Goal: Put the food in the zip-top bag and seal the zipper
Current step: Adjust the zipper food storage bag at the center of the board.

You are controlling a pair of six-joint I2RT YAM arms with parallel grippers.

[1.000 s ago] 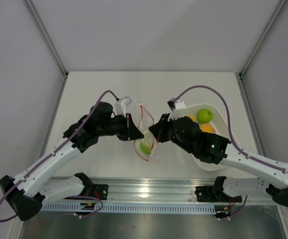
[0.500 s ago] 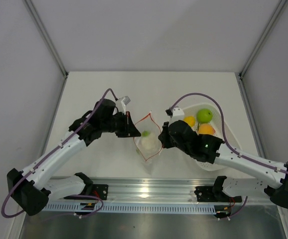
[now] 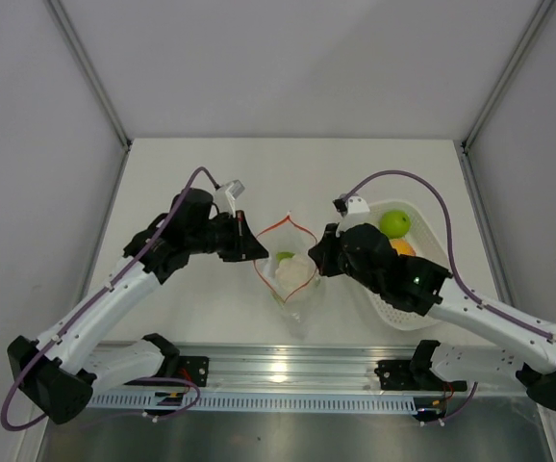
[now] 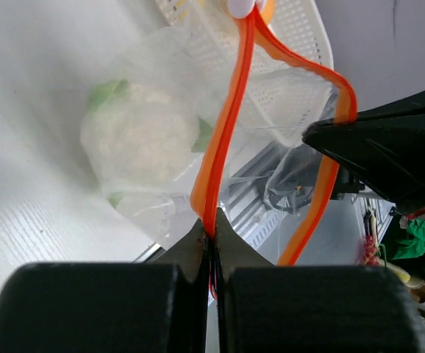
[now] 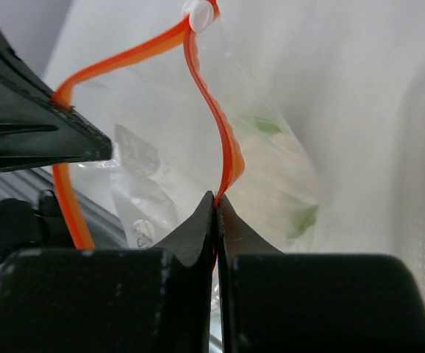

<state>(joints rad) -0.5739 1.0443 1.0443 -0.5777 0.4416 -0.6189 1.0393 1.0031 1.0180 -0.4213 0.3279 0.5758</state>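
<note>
Zipper (image 4: 223,136) clamped by left gripper (image 4: 211,226) and right gripper (image 5: 216,200) — bagged food (image 4: 143,143) blurred

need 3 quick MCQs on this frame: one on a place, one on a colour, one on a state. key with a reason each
1. Where is the green apple?
A) in the white basket
B) on bare tabletop
C) on the metal rail

2. What colour is the zipper?
A) blue
B) red-orange
C) black

3. The mouth of the zip-top bag is:
A) sealed flat
B) folded under
C) held open by the left fingers and right fingers

Key:
1 A: the top view shows the green apple inside the basket, next to the orange fruit.
2 B: the strip reads red-orange in both wrist views.
3 C: each pair of fingers pinches one side of the zipper, and the mouth gapes between them.
</note>
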